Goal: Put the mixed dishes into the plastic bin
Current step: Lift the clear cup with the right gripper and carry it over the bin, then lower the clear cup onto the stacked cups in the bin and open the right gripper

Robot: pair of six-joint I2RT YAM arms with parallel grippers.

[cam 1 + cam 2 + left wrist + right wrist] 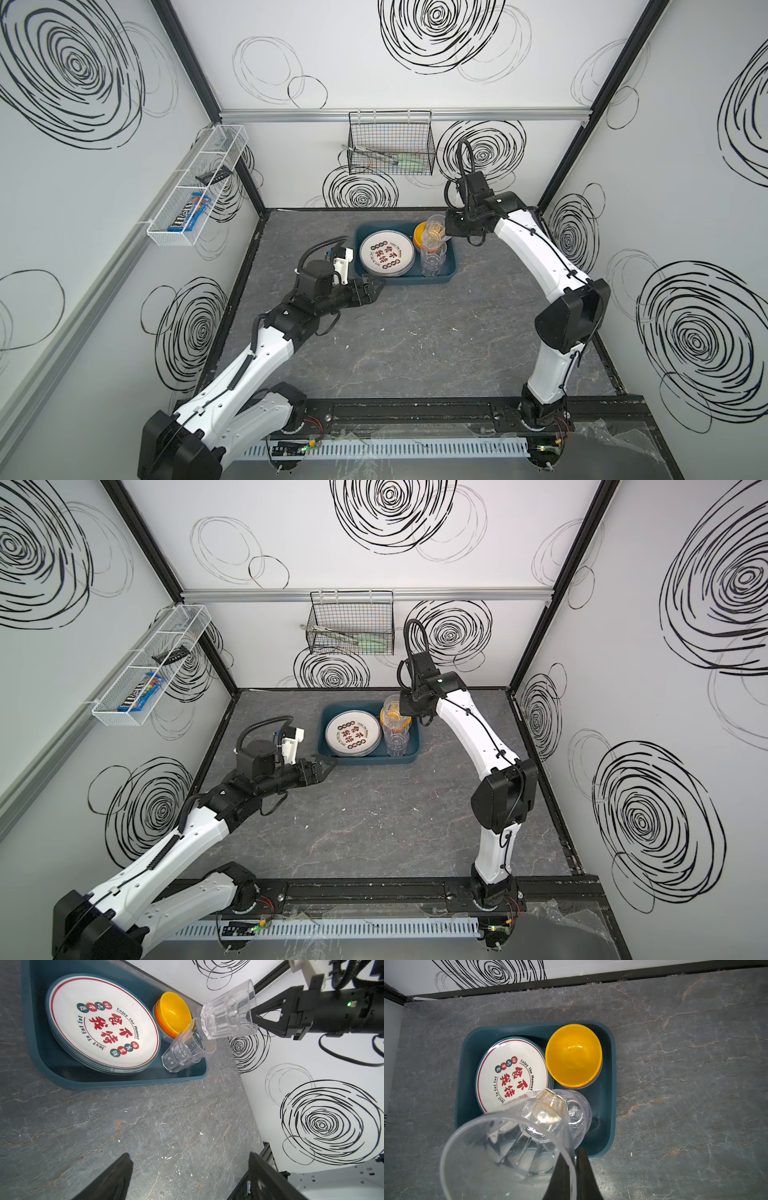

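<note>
While my right gripper (254, 1015) pinches a clear cup (228, 1009) by its rim above the stacked cups (185, 1051) in the plastic bin (52, 1076), plates (101, 1022) and bowls (173, 1009) sit inside; my left gripper (377, 287) gapes empty beside it.

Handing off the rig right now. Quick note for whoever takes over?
Left tool: open, empty, beside the bin's near left corner.
Right tool: shut on the rim of a clear cup, base pointing at the mouth of the cup stack, not seated.
In the bin: plates stacked, bowls nested with yellow on top, and the cup stack in the near right corner.
Done: all but the held cup.
Left: seat that cup, release. No other dishes show on the table.
</note>
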